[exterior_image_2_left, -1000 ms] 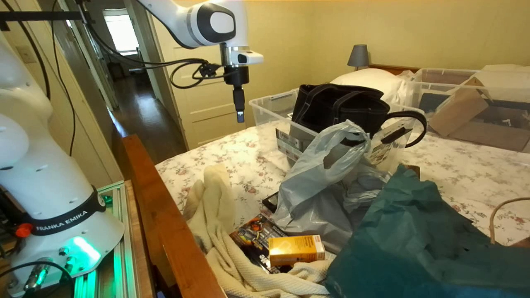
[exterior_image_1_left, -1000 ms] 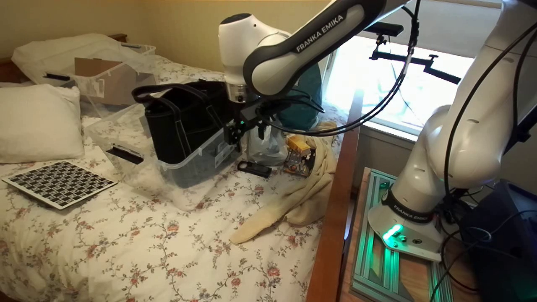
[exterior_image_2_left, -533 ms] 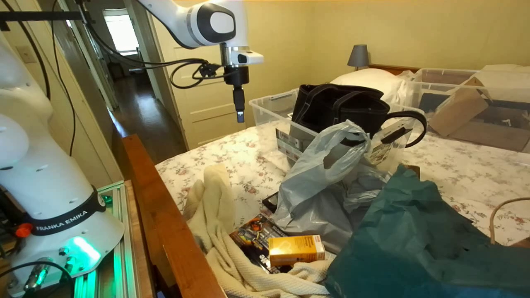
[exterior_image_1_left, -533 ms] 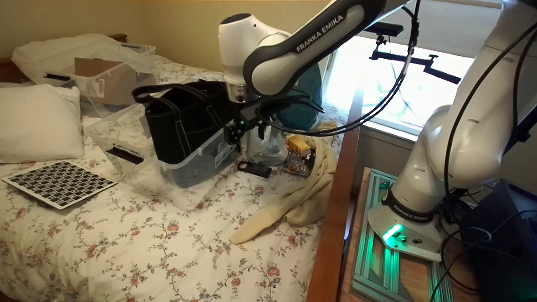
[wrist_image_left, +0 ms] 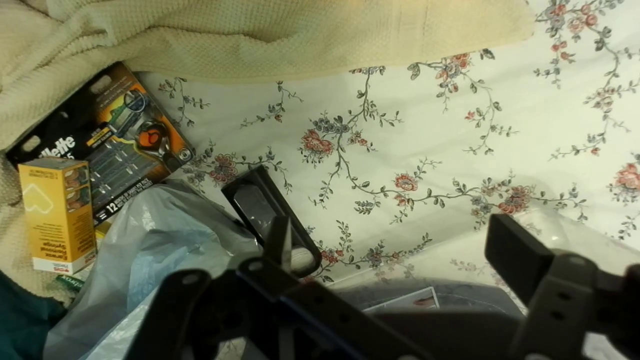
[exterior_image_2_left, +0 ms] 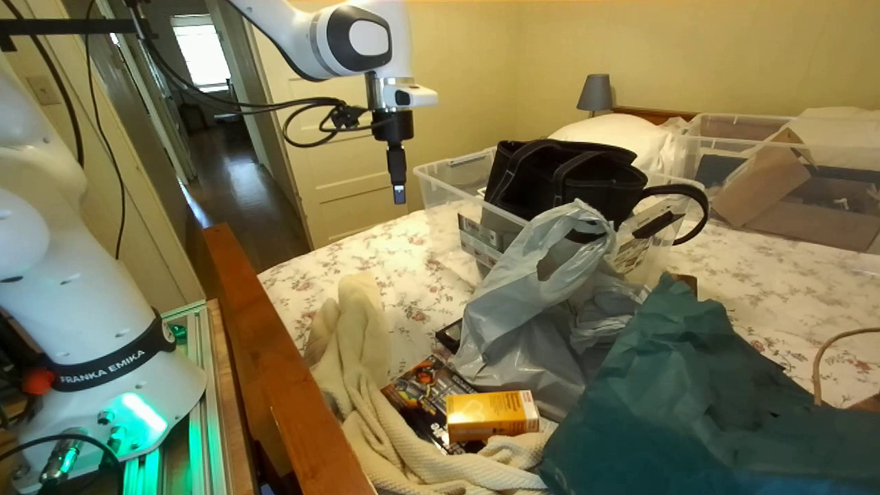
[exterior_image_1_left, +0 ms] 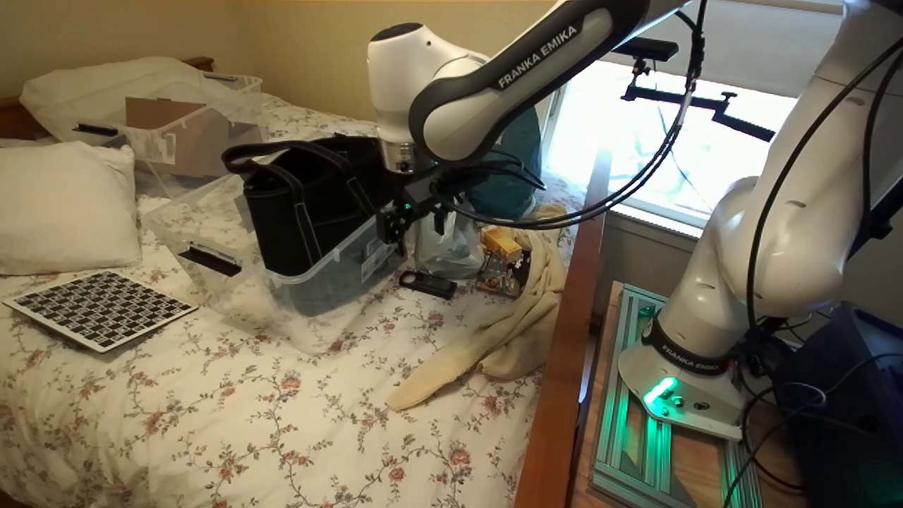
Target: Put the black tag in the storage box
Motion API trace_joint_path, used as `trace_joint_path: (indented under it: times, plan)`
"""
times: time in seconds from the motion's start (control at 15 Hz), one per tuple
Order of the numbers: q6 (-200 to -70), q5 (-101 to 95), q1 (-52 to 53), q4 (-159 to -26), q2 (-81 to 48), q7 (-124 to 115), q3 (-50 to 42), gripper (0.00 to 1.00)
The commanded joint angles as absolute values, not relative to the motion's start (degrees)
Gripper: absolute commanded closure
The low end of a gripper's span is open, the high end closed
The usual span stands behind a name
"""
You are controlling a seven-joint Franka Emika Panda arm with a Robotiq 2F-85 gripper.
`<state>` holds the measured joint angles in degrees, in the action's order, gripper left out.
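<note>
Small flat black tag not identified for certain; jaws standing apart

At the bottom of the wrist view, the black two-fingered gripper (wrist_image_left: 395,242) is showing its jaws wide apart, holding nothing visible; left of centre in an exterior view, the clear, faintly bluish rectangular plastic storage box (exterior_image_1_left: 328,289) is carrying a large black fabric bag (exterior_image_1_left: 279,226); no tag can be identified for certain, the black oblong bar (wrist_image_left: 257,205) just left of centre in the wrist view showing nothing that settles whether it is the tag; so I am judging progress unclear: the tag may be lying hidden in the box, or waiting outside it, leaving grasping and placing undone.
</note>
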<state>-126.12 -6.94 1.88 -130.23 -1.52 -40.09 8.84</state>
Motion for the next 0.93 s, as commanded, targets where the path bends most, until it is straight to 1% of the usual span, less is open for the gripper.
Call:
trace_joint_path:
  times: [0.0, 0.33, 0.6, 0.87]
  plan:
    - [-125.18, -7.54, 3.69, -127.67, -5.05, -39.50, 7.37, 0.00]
    - [-130.20, -8.57, 3.50, -125.73, -11.44, -32.11, 5.00, 0.00]
    - [-135.30, -5.69, 1.57, -123.89, -15.93, -20.01, 1.78, 0.00]
    - [-134.74, -4.81, -0.40, -121.10, -19.60, -13.21, -1.02, 0.00]
